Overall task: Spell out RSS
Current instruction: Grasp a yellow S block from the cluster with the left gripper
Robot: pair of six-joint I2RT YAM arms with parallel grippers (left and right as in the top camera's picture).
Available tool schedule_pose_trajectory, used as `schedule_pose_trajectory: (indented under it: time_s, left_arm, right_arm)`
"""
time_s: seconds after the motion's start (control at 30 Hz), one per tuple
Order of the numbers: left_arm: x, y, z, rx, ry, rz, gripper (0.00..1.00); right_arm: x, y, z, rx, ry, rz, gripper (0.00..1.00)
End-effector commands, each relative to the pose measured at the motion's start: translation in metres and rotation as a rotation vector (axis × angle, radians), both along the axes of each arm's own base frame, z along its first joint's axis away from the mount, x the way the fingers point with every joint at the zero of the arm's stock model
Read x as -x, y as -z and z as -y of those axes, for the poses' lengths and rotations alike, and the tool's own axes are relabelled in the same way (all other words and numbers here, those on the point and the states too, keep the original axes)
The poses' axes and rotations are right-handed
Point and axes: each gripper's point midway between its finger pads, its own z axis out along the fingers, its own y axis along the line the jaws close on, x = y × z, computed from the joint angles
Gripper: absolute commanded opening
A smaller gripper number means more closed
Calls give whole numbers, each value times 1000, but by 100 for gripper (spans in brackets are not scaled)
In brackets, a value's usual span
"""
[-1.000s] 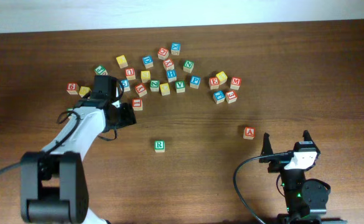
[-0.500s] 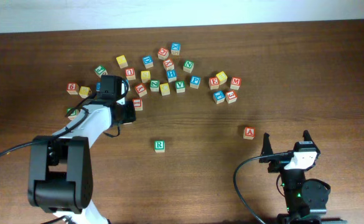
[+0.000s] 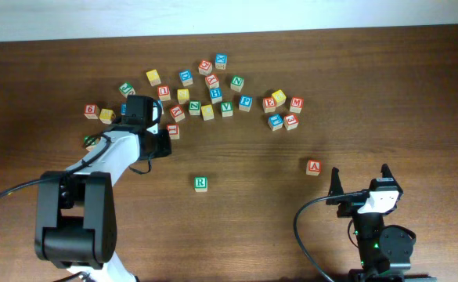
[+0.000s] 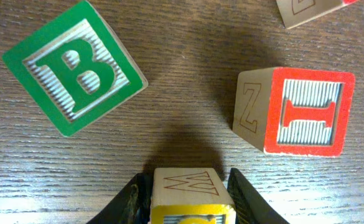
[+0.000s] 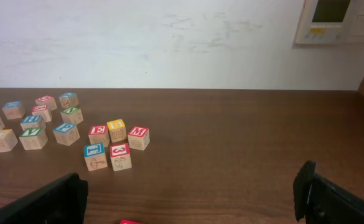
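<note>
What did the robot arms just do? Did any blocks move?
The left gripper slid a little to the right and is still moving. A yellow block sits pinched between its fingers. The right gripper, the green R and the red A stayed put.

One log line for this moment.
left gripper: shut on yellow cube, near green B cube, red I cube | right gripper: open, empty | green R cube: alone mid-table | spelling: not done
</note>
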Motion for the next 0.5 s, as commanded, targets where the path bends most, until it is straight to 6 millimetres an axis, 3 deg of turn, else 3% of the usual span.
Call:
schedule_pose_trajectory:
  time_s: [0.0, 0.1, 0.2, 0.23, 0.37, 0.4, 0.47]
  left_arm:
    - [3, 5, 2, 6, 10, -27, 27]
    - [5, 3, 2, 5, 10, -46, 27]
    - [4, -15, 5, 14, 14, -72, 27]
    - [4, -24, 14, 66, 30, -75, 27]
    - [6, -75, 84, 414, 142, -47, 23]
    - [19, -83, 118, 529, 169, -94, 24]
    - [43, -84, 167, 558, 196, -170, 23]
  right_arm:
    - [0, 2, 2, -10, 9, -3, 98]
    - [0, 2, 2, -10, 9, -3, 98]
    - [0, 2, 2, -10, 9, -3, 98]
    - [0, 2, 2, -10, 9, -3, 98]
    - [0, 2, 2, -10, 9, -3, 98]
    - [0, 2, 2, -10, 9, -3, 98]
    - [0, 2, 2, -10, 9, -3, 98]
